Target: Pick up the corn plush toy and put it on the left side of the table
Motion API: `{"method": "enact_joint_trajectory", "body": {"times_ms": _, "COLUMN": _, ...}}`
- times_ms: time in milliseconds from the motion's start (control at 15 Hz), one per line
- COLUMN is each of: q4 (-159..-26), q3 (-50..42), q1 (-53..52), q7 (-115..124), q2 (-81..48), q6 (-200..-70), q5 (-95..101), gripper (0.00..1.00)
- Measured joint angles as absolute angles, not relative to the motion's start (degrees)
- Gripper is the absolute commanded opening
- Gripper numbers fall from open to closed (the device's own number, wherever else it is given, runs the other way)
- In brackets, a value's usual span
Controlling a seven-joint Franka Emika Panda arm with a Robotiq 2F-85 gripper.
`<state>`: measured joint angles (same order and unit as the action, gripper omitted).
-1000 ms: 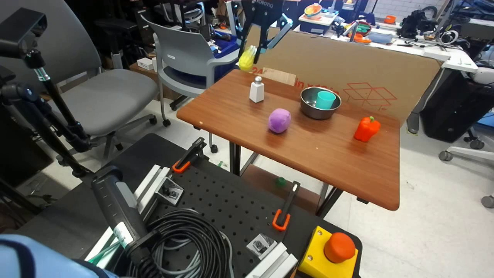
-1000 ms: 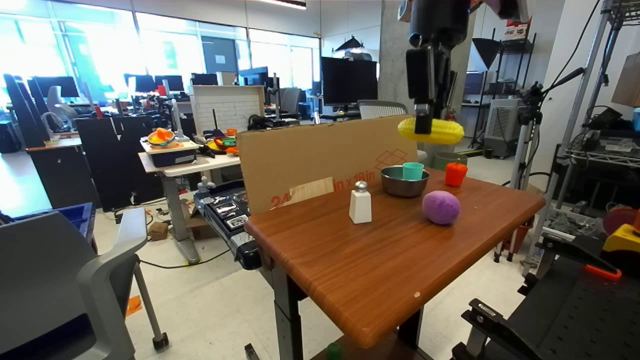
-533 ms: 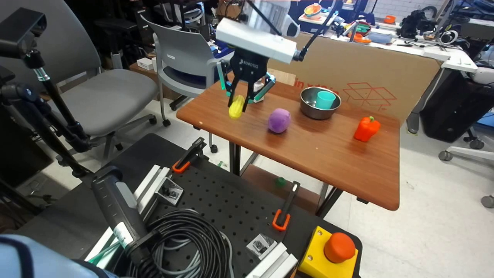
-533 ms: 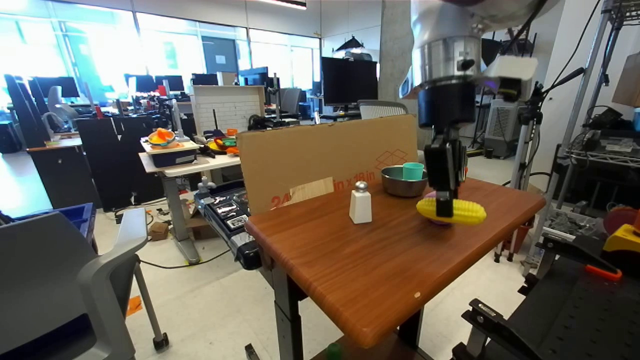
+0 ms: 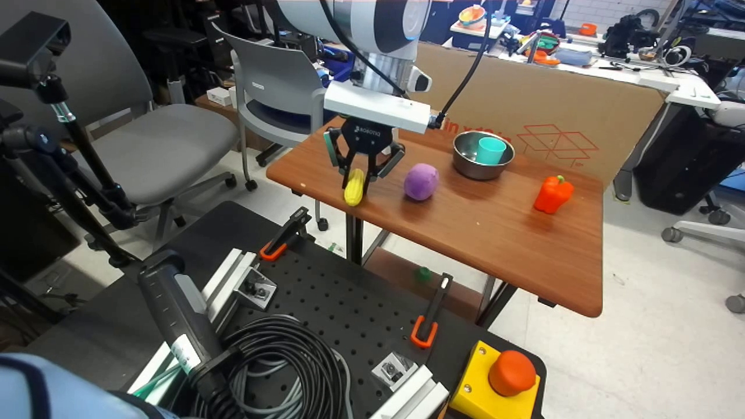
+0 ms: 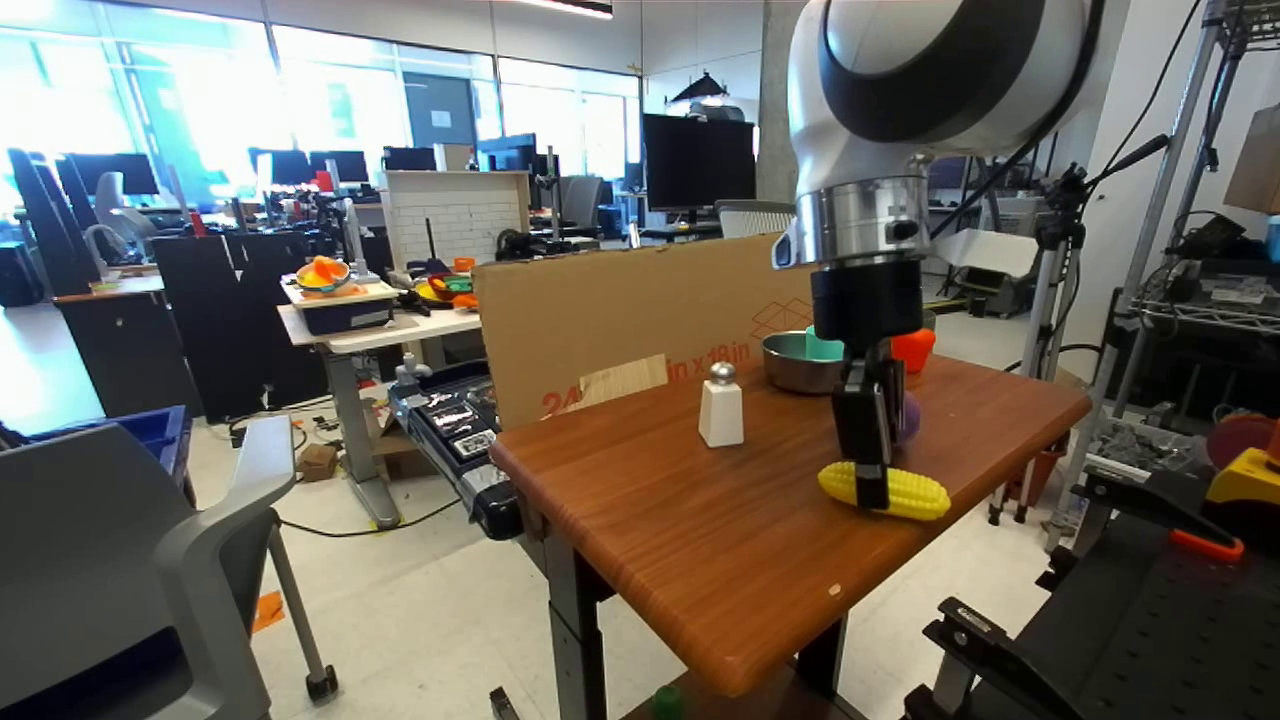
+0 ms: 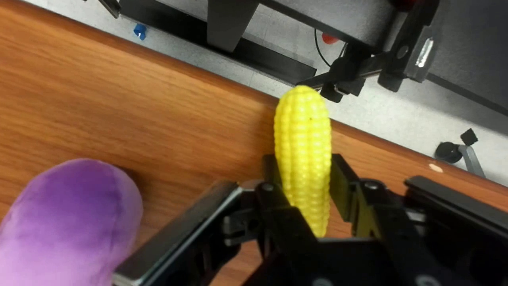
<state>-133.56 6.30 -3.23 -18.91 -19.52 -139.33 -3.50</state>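
Corn plush toy (image 7: pixel 303 147) is pinched between the fingers (image 7: pixel 343 184) of the black gripper (image 5: pixel 356 185), its yellow flanks pressed from both sides near the middle of its length. The toy is held at the brown wooden table (image 6: pixel 640 520), close to the long edge opposite a cardboard panel (image 5: pixel 553 99); whether the tabletop is touched by it cannot be told. In the wrist view, the toy's far tip is seen overlapping the table's rim, with pale floor (image 7: pixel 381 107) beyond. The gripper is borne by a white-and-black arm (image 6: pixel 890 110), its fingers directed down toward the wood.

Near the gripper, a purple ball (image 5: pixel 421 181) is seated apart from the toy. Closer to the panel, a metal bowl (image 5: pixel 482 171) is placed with a teal cup (image 5: pixel 490 151) inside it, while an orange-red pepper (image 5: pixel 553 195) is set well apart from the toy. A white shaker (image 6: pixel 722 412) with a silvery cap is seen upright on the tabletop in an exterior view. Next to the table, two clamps (image 5: pixel 433 305), coiled cables (image 5: pixel 321 361) and a yellow box (image 5: pixel 472 381) topped by an orange-red button (image 5: pixel 512 373) are carried on a black perforated board (image 5: pixel 361 279).
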Motion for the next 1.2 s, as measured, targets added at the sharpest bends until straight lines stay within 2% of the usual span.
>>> {"method": "enact_joint_trajectory", "body": {"times_ms": 200, "q4": -133.1, "q3": 6.9, "q1": -3.4, "q7": -18.4, "q2": -19.8, "q6": -139.9, "q5": -2.6, "gripper": 0.1}}
{"method": "enact_joint_trajectory", "body": {"times_ms": 267, "q4": -133.1, "q3": 6.9, "q1": -3.5, "q7": -18.0, "q2": -19.9, "q6": -140.5, "q5": -2.2, "gripper": 0.6}}
{"method": "enact_joint_trajectory", "body": {"times_ms": 333, "q4": -133.1, "q3": 7.0, "q1": -3.7, "q7": -17.5, "q2": -19.9, "q6": -141.3, "q5": -1.7, "gripper": 0.61}}
{"method": "enact_joint_trajectory", "body": {"times_ms": 400, "q4": -133.0, "q3": 7.0, "q1": -3.8, "q7": -16.8, "q2": -19.9, "q6": -142.2, "q5": -1.2, "gripper": 0.66}}
{"method": "enact_joint_trajectory", "body": {"times_ms": 667, "q4": -132.5, "q3": 7.0, "q1": -4.1, "q7": -14.7, "q2": -19.8, "q6": -143.8, "q5": -0.3, "gripper": 0.95}}
{"method": "enact_joint_trajectory", "body": {"times_ms": 733, "q4": -132.2, "q3": 7.0, "q1": -4.1, "q7": -14.4, "q2": -19.6, "q6": -143.7, "q5": -0.3, "gripper": 1.0}}
{"method": "enact_joint_trajectory", "body": {"times_ms": 933, "q4": -131.2, "q3": 7.0, "q1": -3.8, "q7": -13.5, "q2": -17.4, "q6": -140.0, "q5": -0.8, "gripper": 1.0}}
{"method": "enact_joint_trajectory", "body": {"times_ms": 1200, "q4": -129.7, "q3": 6.1, "q1": -1.8, "q7": -13.0, "q2": -8.6, "q6": -127.5, "q5": -2.7, "gripper": 1.0}}
